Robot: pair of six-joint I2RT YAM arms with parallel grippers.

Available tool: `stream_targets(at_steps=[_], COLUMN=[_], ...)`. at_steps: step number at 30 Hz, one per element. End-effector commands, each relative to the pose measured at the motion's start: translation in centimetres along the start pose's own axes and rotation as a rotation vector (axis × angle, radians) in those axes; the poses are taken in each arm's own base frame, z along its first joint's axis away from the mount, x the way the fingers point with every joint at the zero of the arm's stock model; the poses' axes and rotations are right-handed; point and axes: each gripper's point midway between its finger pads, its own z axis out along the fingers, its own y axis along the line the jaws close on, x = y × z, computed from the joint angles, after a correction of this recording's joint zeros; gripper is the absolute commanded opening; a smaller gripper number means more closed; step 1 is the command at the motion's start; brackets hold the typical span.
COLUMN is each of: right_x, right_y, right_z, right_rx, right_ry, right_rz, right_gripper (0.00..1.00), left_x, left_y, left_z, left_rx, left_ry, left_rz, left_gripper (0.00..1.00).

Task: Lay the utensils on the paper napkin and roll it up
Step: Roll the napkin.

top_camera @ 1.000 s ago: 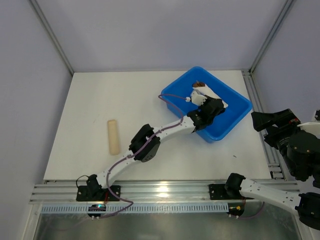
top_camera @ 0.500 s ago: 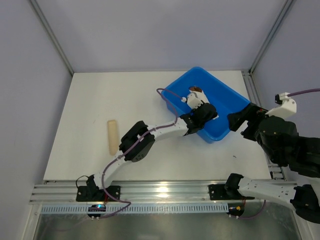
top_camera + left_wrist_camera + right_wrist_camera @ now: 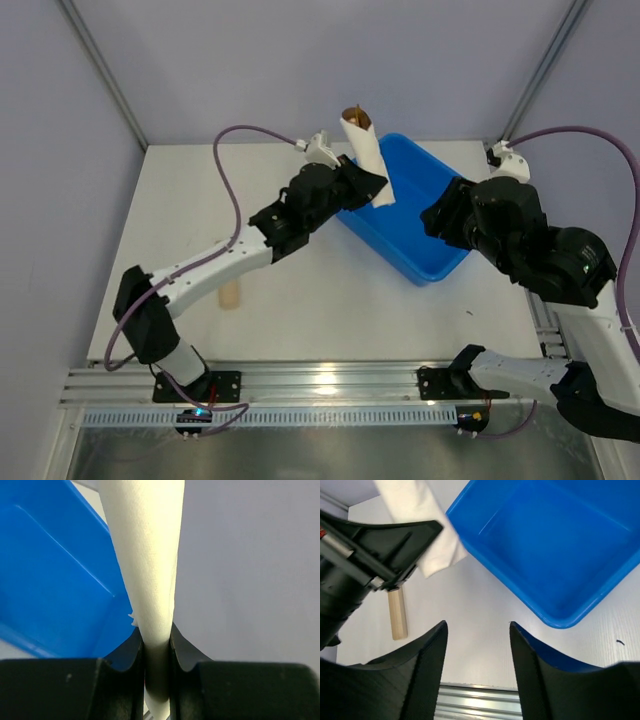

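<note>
Nearest the arm bases, on the white table, lies a tan beige cylinder, partly under the left arm and no part of the task. Beyond it we see the right gripper, hanging over the table at the near right side of the blue plastic bin; its fingers stand apart with nothing between them. Farther on, the left gripper is clamped on the lower part of the rolled white paper napkin, which it holds clear of the table at the bin's left corner. The roll's long axis runs up and away from the left fingers, slightly tilted, and a gold-bronze utensil tip shows at its far end. We judge the rolling done. The roll lies to the left of the right gripper, across the bin; the left arm alone has it.
</note>
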Motion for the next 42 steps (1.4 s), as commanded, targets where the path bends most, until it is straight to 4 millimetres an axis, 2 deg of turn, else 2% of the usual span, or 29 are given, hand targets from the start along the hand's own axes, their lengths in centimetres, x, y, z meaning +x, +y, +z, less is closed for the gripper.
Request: stream_targets(at_steps=[1, 2, 3, 5, 6, 7, 8, 9, 10, 11, 12, 14, 15, 16, 17, 18, 19, 20, 27, 32, 42], right_x=[-1.4, -0.8, -1.1, -0.7, -1.3, -1.7, -2.1, -1.3, -1.5, -1.2, -1.1, -1.4, -1.2, -1.0, -0.9, -1.4, -0.2, -0.4, 1.3, 0.9, 0.8], right_y=[4.2, 5.0, 6.0, 8.1, 9.1, 9.4, 9.8, 11.7, 11.7, 12.5, 13.5, 13.9, 14.5, 14.8, 14.8, 15.6, 15.7, 16.2, 16.5, 17.3, 17.5], right_z=[0.7, 2.0, 2.3, 2.4, 2.6, 2.9, 3.2, 3.5, 4.3, 4.6, 4.8, 5.8, 6.1, 6.3, 7.2, 6.7, 6.7, 6.7, 7.5, 7.4, 7.8], right_rx=[-0.17, -0.17, -0.212, -0.312, -0.353, -0.368, -0.39, -0.493, -0.516, -0.565, -0.615, -0.62, -0.672, -0.701, -0.724, -0.773, -0.807, -0.842, -0.893, -0.953, -1.014], right_ry=[0.047, 0.09, 0.09, 0.123, 0.092, 0.079, 0.075, 0.136, 0.163, 0.202, 0.223, 0.216, 0.226, 0.252, 0.258, 0.25, 0.291, 0.286, 0.345, 0.331, 0.338], right_rz=[-0.032, -0.064, -0.102, -0.143, -0.148, -0.142, -0.131, -0.126, -0.086, -0.073, -0.062, -0.04, -0.028, 0.008, 0.032, 0.04, 0.049, 0.06, 0.055, 0.056, 0.095], right_gripper=[0.54, 0.51, 0.48, 0.48, 0.48, 0.48, 0.49, 0.5, 0.57, 0.58, 0.59, 0.59, 0.58, 0.58, 0.58, 0.58, 0.58, 0.58, 0.57, 0.54, 0.48], left_x=[-2.4, -3.0, -2.7, -2.2, -1.7, -2.1, -1.7, -1.5, -1.8, -2.0, -2.1, -3.0, -3.1, -3.4, -4.0, -4.2, -4.3, -5.1, -5.7, -5.6, -5.6], left_y=[-1.6, -1.7, -0.9, -1.8, -1.7, -1.4, -2.2, -2.0, -1.8, -2.4, -2.3, -1.8, -2.2, -1.8, -1.7, -1.5, -1.3, -1.4, -2.0, -1.8, -2.3], left_z=[-5.3, -6.1, -7.1, -9.4, -10.1, -10.4, -11.7, -12.2, -12.5, -13.6, -14.0, -14.7, -15.6, -15.7, -16.2, -16.1, -16.3, -16.3, -16.1, -15.3, -14.6], left_rx=[0.114, 0.124, 0.108, 0.174, 0.187, 0.197, 0.241, 0.251, 0.261, 0.297, 0.303, 0.306, 0.342, 0.343, 0.358, 0.362, 0.371, 0.381, 0.444, 0.446, 0.485], left_ry=[0.08, 0.08, 0.142, 0.225, 0.262, 0.269, 0.308, 0.326, 0.33, 0.338, 0.34, 0.331, 0.346, 0.342, 0.347, 0.346, 0.35, 0.327, 0.34, 0.357, 0.379], left_rz=[0.104, 0.122, 0.146, 0.211, 0.222, 0.236, 0.242, 0.249, 0.259, 0.268, 0.275, 0.298, 0.302, 0.3, 0.286, 0.276, 0.266, 0.256, 0.231, 0.221, 0.191], left_gripper=[0.0, 0.0, 0.0, 0.0, 0.0, 0.0, 0.0, 0.0, 0.0, 0.0, 0.0, 0.0, 0.0, 0.0, 0.0, 0.0, 0.0, 0.0, 0.0, 0.0, 0.0])
